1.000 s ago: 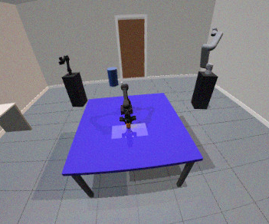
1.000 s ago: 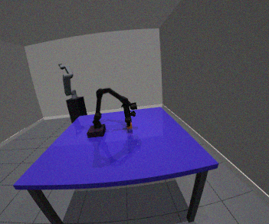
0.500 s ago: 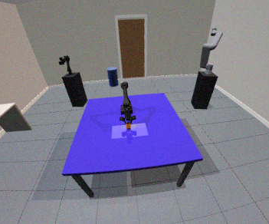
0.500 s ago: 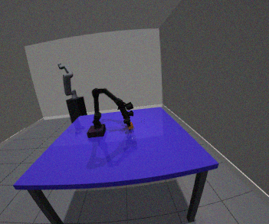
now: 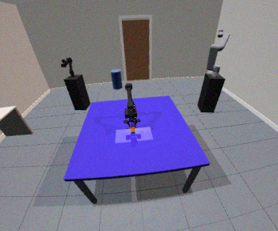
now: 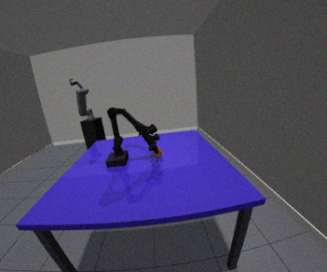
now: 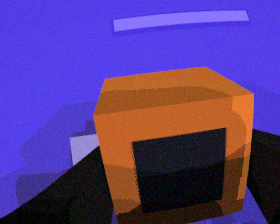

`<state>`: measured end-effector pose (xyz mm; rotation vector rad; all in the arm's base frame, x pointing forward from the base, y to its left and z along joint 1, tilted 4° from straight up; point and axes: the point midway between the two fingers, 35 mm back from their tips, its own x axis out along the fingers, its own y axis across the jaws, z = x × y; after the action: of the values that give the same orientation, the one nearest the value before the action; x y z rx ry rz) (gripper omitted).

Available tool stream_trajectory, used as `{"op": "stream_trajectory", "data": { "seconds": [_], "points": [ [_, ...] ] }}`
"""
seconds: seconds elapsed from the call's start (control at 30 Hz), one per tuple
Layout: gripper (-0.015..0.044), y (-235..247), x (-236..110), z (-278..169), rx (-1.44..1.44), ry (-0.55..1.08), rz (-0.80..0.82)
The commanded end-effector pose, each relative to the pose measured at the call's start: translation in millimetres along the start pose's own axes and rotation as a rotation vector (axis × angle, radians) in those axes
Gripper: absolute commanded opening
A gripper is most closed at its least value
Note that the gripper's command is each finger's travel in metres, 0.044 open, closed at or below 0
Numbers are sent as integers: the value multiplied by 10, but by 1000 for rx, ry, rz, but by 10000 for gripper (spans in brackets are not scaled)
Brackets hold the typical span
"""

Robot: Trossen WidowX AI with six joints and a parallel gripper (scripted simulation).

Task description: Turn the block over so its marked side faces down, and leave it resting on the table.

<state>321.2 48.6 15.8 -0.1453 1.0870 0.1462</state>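
The orange block [image 5: 132, 128] [image 6: 159, 151] [image 7: 171, 143] sits between the fingers of my gripper [image 5: 132, 127] [image 6: 156, 149] [image 7: 173, 183], which is shut on it. In the wrist view its dark square marked face [image 7: 180, 171] points toward the camera. The block hangs tilted, just above the blue table [image 5: 104, 158] [image 6: 169, 186] [image 7: 44, 43], over a lighter square patch [image 5: 121, 136] near the table's middle.
The arm's base [image 6: 116, 159] stands on the table behind the block. Around the table are two black pedestals with other arms [image 5: 77, 92] [image 5: 211, 92], a blue cylinder [image 5: 116, 78] by the door and a desk [image 5: 1, 119] at the left.
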Motion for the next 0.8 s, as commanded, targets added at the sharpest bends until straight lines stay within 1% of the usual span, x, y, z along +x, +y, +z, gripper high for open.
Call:
{"op": "stream_trajectory", "data": {
  "seconds": [0.0, 0.43, 0.77],
  "points": [
    [0, 4, -28, 39, -4, -28, 4],
    [0, 11, 248, 21, 6, -183, 14],
    [0, 9, 352, -23, 4, -320, 12]
  ]
}}
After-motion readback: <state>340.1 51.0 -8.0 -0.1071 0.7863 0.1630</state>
